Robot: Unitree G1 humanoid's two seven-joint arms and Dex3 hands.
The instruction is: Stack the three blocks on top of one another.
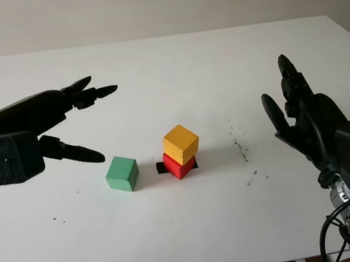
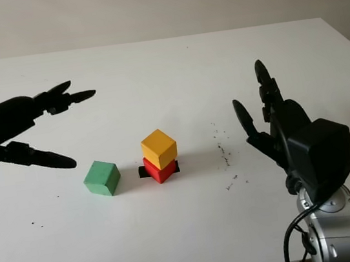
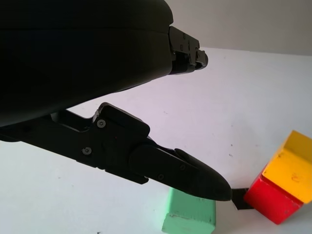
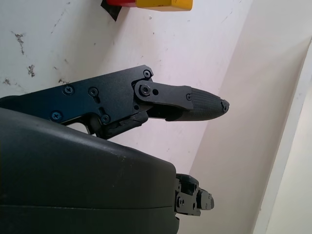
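Spanning the scene, white tabletop (image 1: 165, 60). Left hand (image 1: 63, 124) open, above tabletop left of green block (image 1: 122, 173); right hand (image 1: 300, 116) open, far right. Yellow block (image 1: 181, 144) stacked on red block (image 1: 178, 166), green just beside.

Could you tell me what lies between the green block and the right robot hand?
The two-block stack: the yellow block on the red block, then bare table with dark specks, in both eye views. Green block; right robot hand is open.
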